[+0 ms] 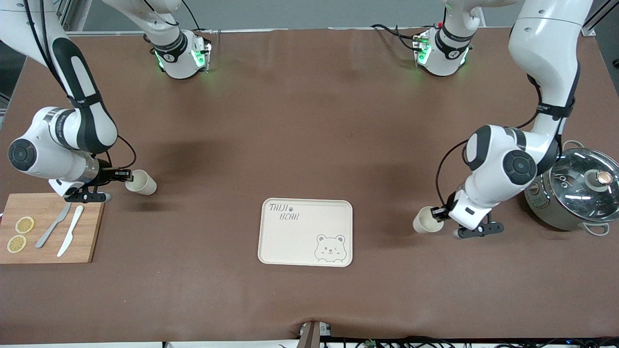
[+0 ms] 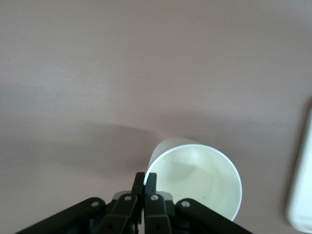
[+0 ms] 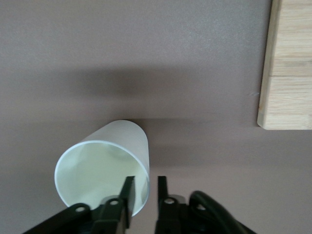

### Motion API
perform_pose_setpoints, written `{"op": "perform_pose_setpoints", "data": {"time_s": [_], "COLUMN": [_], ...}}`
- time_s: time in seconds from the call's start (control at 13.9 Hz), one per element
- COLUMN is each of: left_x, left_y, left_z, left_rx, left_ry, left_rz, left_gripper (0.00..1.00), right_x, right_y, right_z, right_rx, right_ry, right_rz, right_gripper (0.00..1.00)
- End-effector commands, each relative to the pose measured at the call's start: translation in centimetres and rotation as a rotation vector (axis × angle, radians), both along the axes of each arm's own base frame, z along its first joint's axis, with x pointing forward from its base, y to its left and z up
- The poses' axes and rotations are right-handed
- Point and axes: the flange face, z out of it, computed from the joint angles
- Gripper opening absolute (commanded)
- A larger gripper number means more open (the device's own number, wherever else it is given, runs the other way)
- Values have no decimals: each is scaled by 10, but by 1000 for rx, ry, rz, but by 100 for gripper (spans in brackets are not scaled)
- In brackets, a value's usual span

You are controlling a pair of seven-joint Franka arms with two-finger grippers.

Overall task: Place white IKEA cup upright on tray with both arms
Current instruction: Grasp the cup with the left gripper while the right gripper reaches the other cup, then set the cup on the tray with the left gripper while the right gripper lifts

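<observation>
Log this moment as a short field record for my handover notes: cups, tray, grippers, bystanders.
left gripper: shut on the rim of the cup at the left arm's end, which is held up off the table, tilted, beside the tray
right gripper: jaws astride the rim of the cup at the right arm's end, a gap showing between them
tray: flat on the table between the cups, nothing on it
cutting board: holds two lemon slices and two knives
pot: glass lid on, by the left arm
</observation>
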Motion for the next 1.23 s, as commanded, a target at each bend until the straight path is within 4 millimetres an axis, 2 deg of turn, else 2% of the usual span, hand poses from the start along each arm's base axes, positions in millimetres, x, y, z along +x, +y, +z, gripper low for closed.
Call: {"op": "perform_pose_setpoints", "data": {"time_s": [0.0, 0.22, 0.36, 0.5, 0.65, 0.79, 0.94, 1.15], "left_x": [-9, -6, -2, 3, 1, -3, -8, -11], "left_y": [-54, -108, -151, -182, -201, -213, -222, -234], "left_z": [12, 11, 12, 4, -14, -31, -47, -55], "left_rx": [-24, -51, -57, -32, 5, 30, 50, 48], "left_ry": [3, 3, 26, 26, 13, 14, 16, 15], "left_rz": [48, 95, 123, 143, 152, 153, 162, 165], "left_gripper": [0, 0, 0, 0, 0, 0, 0, 0], "right_x": [-7, -6, -3, 7, 22, 41, 61, 79], "right_y": [-1, -3, 0, 8, 18, 36, 62, 121], "right_z": [6, 4, 9, 23, 45, 78, 104, 119], "right_rx": [15, 12, 12, 17, 50, 85, 70, 50], "right_ry": [-24, -35, -34, -23, -3, 1, -5, -29], "right_rz": [-15, -17, -16, -2, -8, -50, -107, -174], "right_gripper": [6, 0, 0, 0, 0, 0, 0, 0]}}
